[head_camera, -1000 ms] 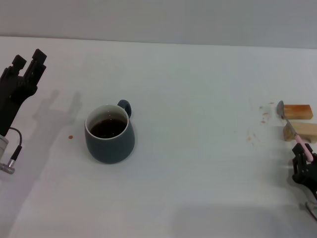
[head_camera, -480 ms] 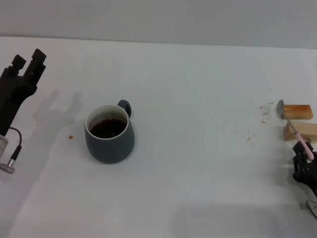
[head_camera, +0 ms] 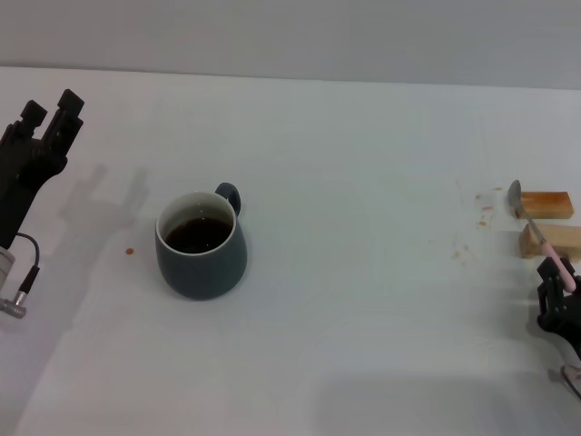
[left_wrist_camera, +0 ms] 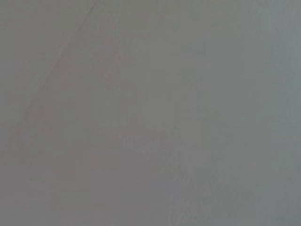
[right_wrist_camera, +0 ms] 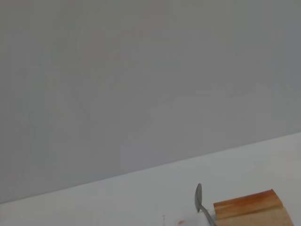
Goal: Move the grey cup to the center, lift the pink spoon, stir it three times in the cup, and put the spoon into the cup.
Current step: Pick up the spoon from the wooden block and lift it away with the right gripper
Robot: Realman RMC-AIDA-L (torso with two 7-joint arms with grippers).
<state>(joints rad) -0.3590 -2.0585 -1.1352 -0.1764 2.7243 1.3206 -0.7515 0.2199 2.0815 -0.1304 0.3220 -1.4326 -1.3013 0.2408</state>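
At right edge, right gripper pinching pink spoon handle, unmoved; lift pending; left gripper spread, parked; grey cup left of centre.

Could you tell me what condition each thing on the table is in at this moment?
grey cup: upright, dark liquid inside, left of the table's middle.
pink spoon: lying across the wooden blocks, handle end at the right gripper.
right gripper: at the spoon's handle, grip unclear.
left gripper: raised at the far left, open, holding nothing.

left hand raised, right hand low
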